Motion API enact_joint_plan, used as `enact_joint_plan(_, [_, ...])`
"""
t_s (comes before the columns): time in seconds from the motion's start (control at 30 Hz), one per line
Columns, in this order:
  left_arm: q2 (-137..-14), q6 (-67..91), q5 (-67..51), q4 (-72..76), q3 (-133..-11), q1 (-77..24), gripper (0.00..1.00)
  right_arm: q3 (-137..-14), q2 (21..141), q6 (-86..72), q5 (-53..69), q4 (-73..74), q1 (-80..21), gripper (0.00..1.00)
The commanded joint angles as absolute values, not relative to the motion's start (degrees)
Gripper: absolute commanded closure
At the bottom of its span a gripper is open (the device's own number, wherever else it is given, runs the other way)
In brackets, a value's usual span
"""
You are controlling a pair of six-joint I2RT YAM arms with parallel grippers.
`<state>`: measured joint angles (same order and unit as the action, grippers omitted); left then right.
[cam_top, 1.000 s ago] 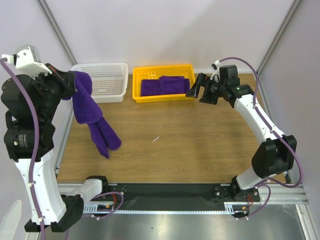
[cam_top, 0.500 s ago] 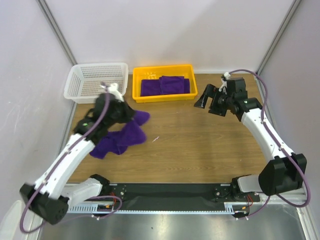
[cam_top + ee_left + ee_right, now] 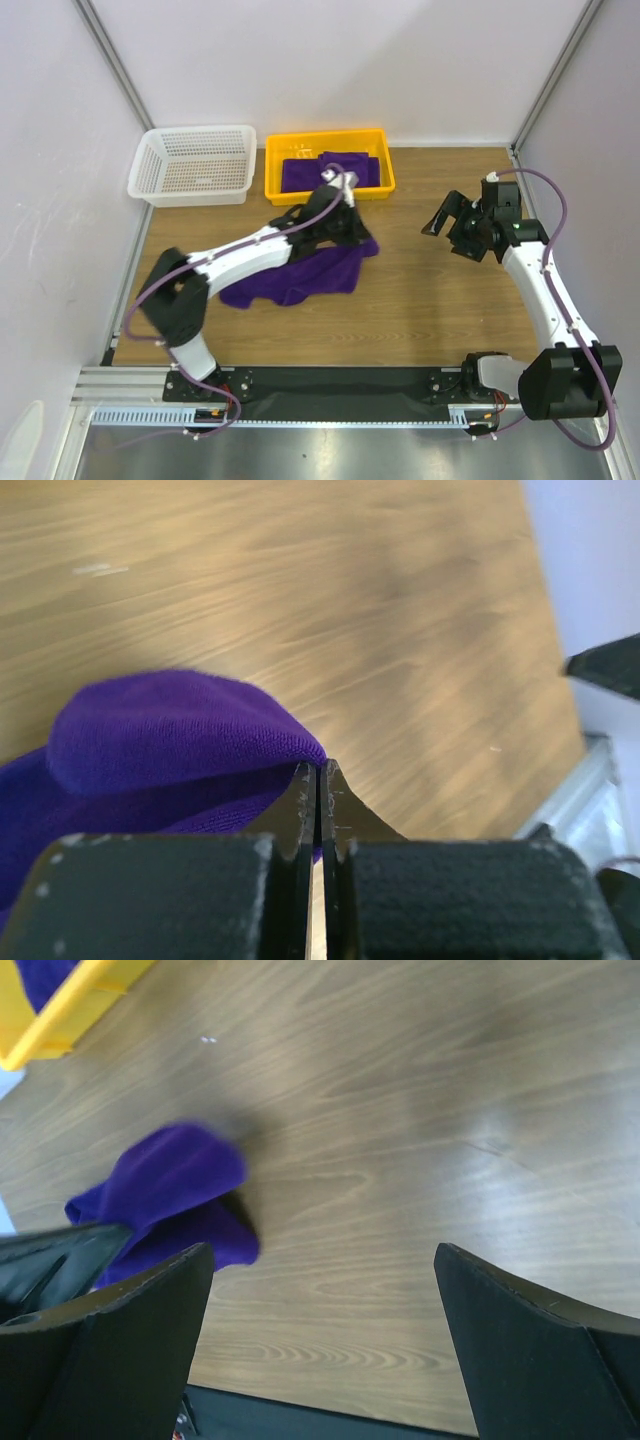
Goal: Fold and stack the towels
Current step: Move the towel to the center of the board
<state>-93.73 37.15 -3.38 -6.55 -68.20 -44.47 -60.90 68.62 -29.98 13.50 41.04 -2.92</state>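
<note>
The left hand [image 3: 357, 232], clenched on a towel [image 3: 300, 278] corner, has swung it down onto the surface [image 3: 420, 300]. It trails behind the hand, ready for folding. The right hand [image 3: 447, 213] waits released, well apart.

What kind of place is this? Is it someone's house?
Probably a robot lab booth, not a house: two robot arms mounted on a metal rail, plain white walls around one wooden table, a purple towel lying on it.
</note>
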Motion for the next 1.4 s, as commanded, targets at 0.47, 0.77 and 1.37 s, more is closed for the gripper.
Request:
enact_joint_plan(0.47, [-102.8, 31.5, 6.3, -17.5, -84.6, -47.4, 0.01, -58.4, 67.1, -31.6, 8.1, 41.5, -2.3, 0.00])
enact_joint_plan(0.77, [-85.0, 45.0, 14.2, -31.6, -61.1, -33.8, 0.00, -55.6, 71.2, -33.6, 10.7, 38.1, -2.3, 0.02])
enact_joint_plan(1.37, [-68.4, 66.8, 10.8, -11.7, -30.2, -33.7, 0.21, -56.9, 82.0, -32.3, 15.1, 32.9, -2.3, 0.11])
